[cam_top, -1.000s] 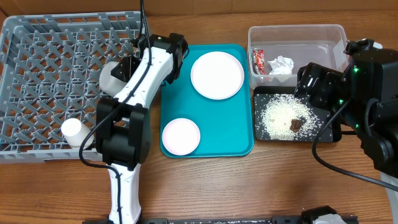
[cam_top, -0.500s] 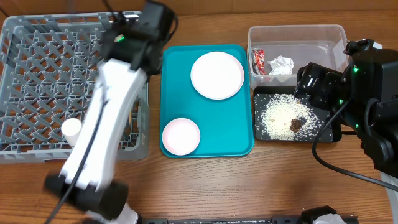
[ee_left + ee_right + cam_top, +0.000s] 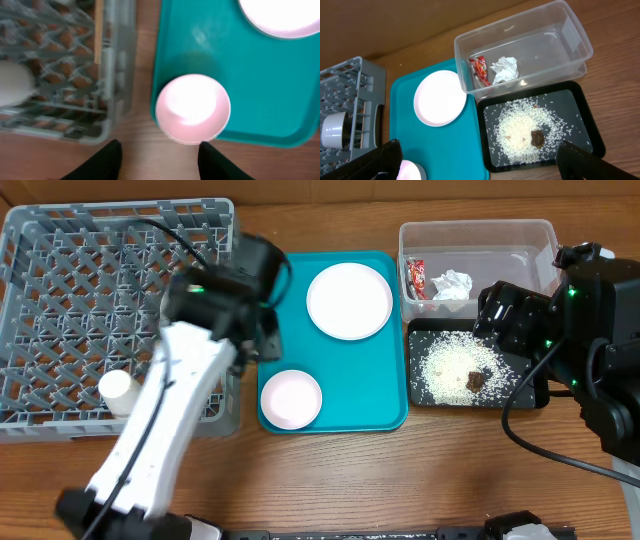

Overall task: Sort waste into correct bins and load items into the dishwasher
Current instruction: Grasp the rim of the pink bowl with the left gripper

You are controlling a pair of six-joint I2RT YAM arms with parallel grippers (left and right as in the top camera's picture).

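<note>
The grey dish rack (image 3: 60, 270) stands at the left, with a small white cup (image 3: 118, 388) in it. The cup also shows in the left wrist view (image 3: 12, 82), near a chopstick (image 3: 98, 30). A pale bowl-like vessel (image 3: 334, 129) lies in the rack. The white plate (image 3: 349, 300) and pinkish saucer (image 3: 291, 398) sit on the teal tray (image 3: 380, 395). My left gripper (image 3: 263, 340) is open and empty, with the saucer (image 3: 192, 107) just beyond its fingertips (image 3: 162, 162). The clear tub (image 3: 520, 240) holds the red wrapper (image 3: 416, 277) and tissue (image 3: 453, 283). The black tray (image 3: 418, 335) holds rice (image 3: 450, 365) and a brown lump (image 3: 475, 381). My right gripper (image 3: 500, 310) is open and empty.
The left arm (image 3: 170, 410) slants across the rack's right side and front wall. The right arm's body (image 3: 600, 350) fills the right edge of the table. Bare wooden table (image 3: 350, 480) runs along the front.
My left arm swung from the rack's right side to the teal tray's left edge above the saucer. The pale bowl seen at its gripper a second ago no longer shows there. Right arm still.
</note>
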